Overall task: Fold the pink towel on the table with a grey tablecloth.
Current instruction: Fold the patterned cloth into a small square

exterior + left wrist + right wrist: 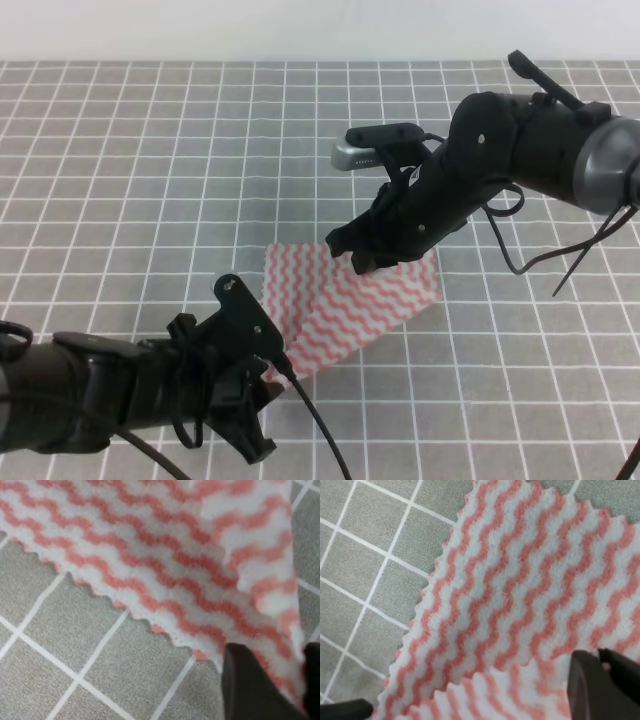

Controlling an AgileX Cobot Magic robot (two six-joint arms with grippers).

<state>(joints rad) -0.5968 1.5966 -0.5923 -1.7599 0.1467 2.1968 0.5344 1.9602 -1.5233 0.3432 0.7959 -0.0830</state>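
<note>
Exterior high: pink towel (350, 305) lying rumpled mid grey tablecloth (150, 180); right gripper (362, 262) pinching towel's far edge; left gripper (268, 372) clamping its near corner.
Left wrist: fingers (250, 685) closing on towel (165, 565).
Right wrist: fingertips (595, 680) nipping towel (520, 605) fold.

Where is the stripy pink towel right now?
In the high view the pink towel lies near the middle of the grey tablecloth, between the left gripper at its near corner and the right gripper at its far edge.
</note>
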